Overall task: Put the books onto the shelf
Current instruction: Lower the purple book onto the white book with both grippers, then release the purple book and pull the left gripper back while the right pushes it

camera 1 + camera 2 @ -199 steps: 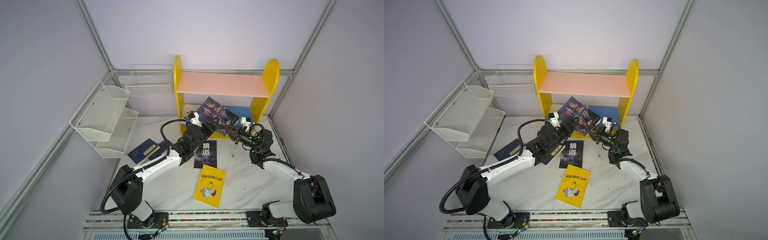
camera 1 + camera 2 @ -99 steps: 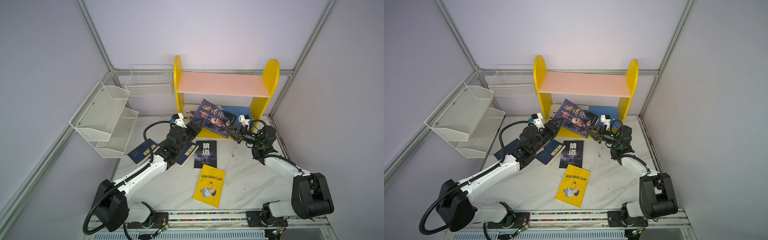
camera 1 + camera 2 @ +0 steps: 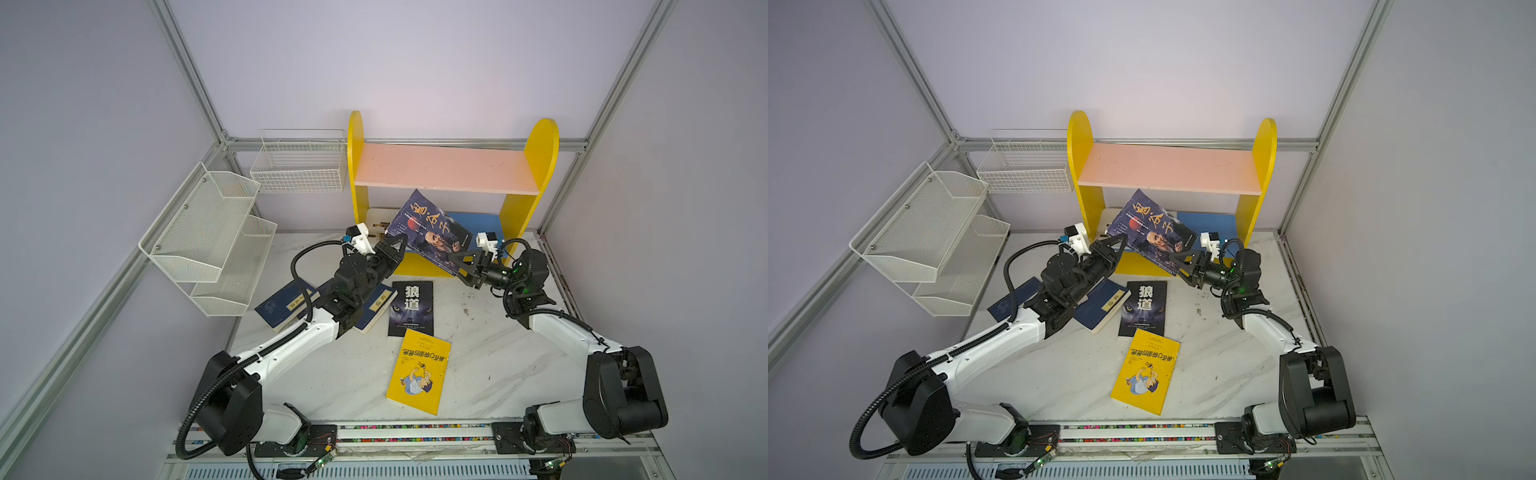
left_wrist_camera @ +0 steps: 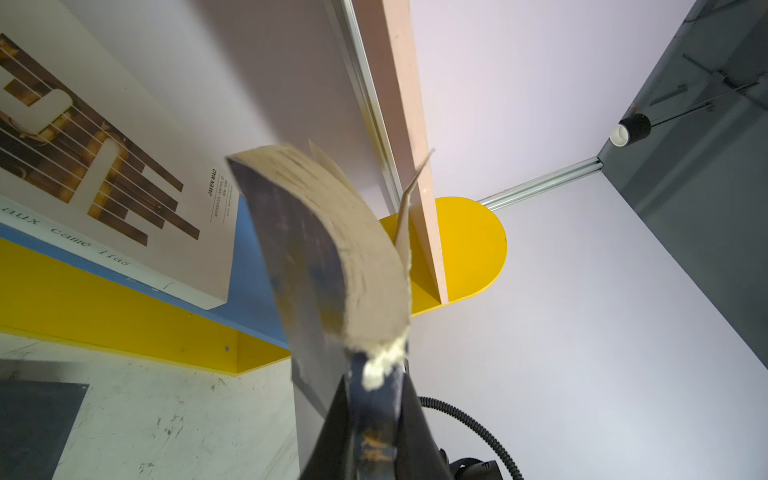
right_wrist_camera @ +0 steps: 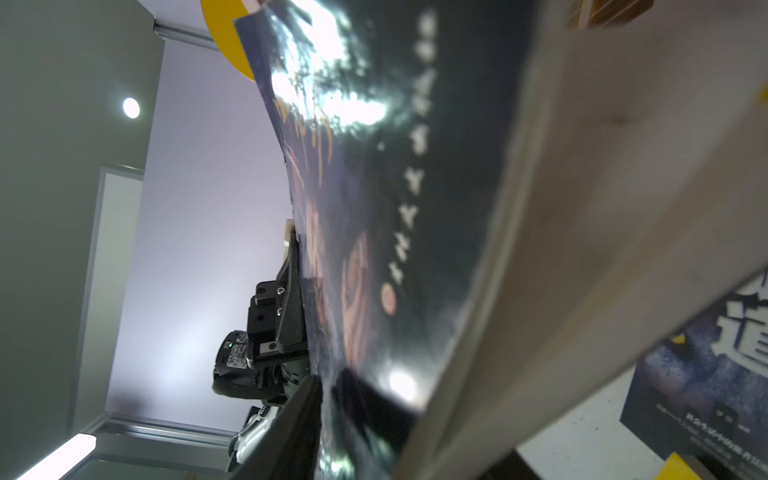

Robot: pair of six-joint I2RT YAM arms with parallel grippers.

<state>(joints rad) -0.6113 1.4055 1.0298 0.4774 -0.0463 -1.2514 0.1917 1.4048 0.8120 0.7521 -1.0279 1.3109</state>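
Note:
A dark-blue portrait book hangs tilted in front of the yellow shelf, below its pink board. My left gripper is shut on the book's near-left corner. My right gripper stands open, and the book's right corner is between its fingers. A white book lies on the blue lower board. On the table lie the black wolf-eyes book, the yellow cartoon book and two navy books, partly under my left arm.
A white mesh tiered rack hangs on the left wall. A white wire basket sits beside the shelf's left panel. The frame posts and walls close in behind and to the right of the shelf.
My left gripper has closed onto the portrait book's left corner. My right gripper's jaws have spread apart around the other corner. The book has lifted a little toward the shelf.

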